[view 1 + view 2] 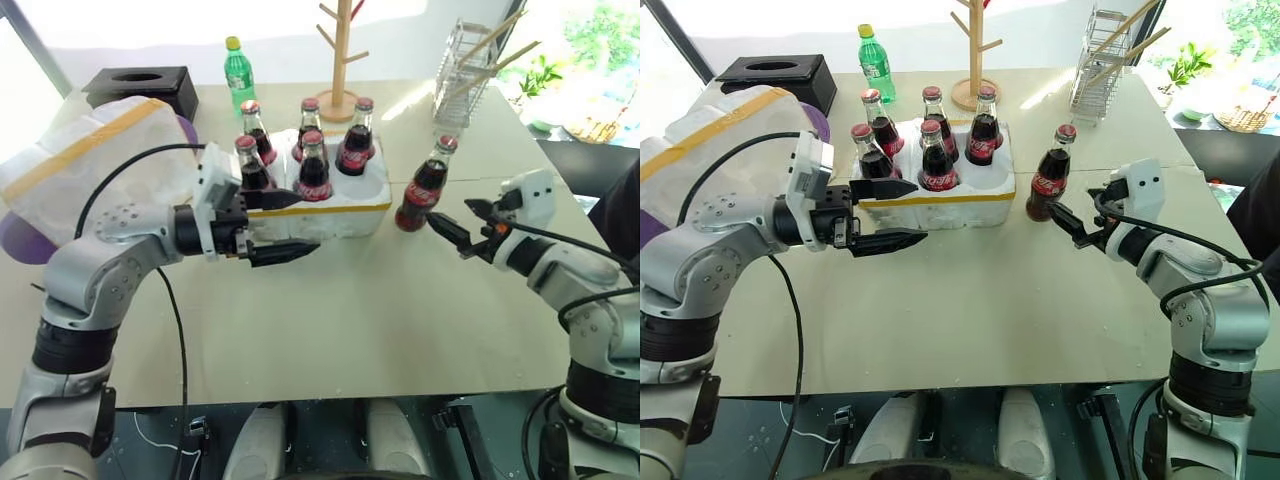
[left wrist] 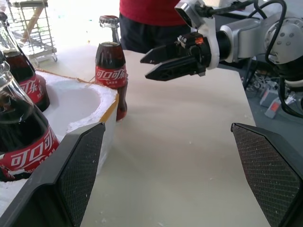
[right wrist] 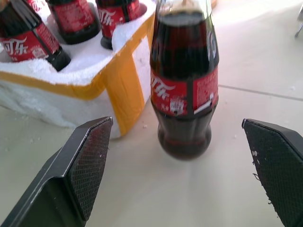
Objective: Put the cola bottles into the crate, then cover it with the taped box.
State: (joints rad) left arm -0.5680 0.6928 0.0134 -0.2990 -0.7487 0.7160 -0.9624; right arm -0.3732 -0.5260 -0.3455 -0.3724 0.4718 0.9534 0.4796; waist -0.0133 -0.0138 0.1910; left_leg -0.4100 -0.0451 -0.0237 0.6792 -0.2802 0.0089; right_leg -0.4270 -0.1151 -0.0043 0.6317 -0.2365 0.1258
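The left gripper (image 1: pixel 885 213) is spread wide, holding nothing. It points level toward the robot's right, just in front of the crate (image 1: pixel 940 205); its upper finger (image 1: pixel 883 187) lies along the crate's near yellow-taped edge, and whether it touches the foam cannot be told.

The right gripper (image 1: pixel 1068 224) is also spread wide and holds nothing. It points at a lone cola bottle (image 1: pixel 1046 177) standing upright on the table (image 1: pixel 970 310), just off the crate's right end, at about 3 o'clock from it. The fingertips are close to the bottle without gripping it; in the right wrist view the bottle (image 3: pixel 183 80) stands between and beyond the two fingers (image 3: pixel 80 163), clear of both.

The crate sits at about 12 o'clock on the table and holds five cola bottles (image 1: pixel 935 155) upright in its holes: two in the front row and three behind. The front right hole stands open beside the lone bottle.

The taped box (image 1: pixel 715 125) lies at about 9 o'clock from the crate, behind the left arm, at the table's left edge. A green bottle (image 1: pixel 873 62) and a black tissue box (image 1: pixel 775 75) stand at about 11 o'clock, a wooden rack (image 1: pixel 975 50) at 12, a wire rack (image 1: pixel 1105 60) at about 1.
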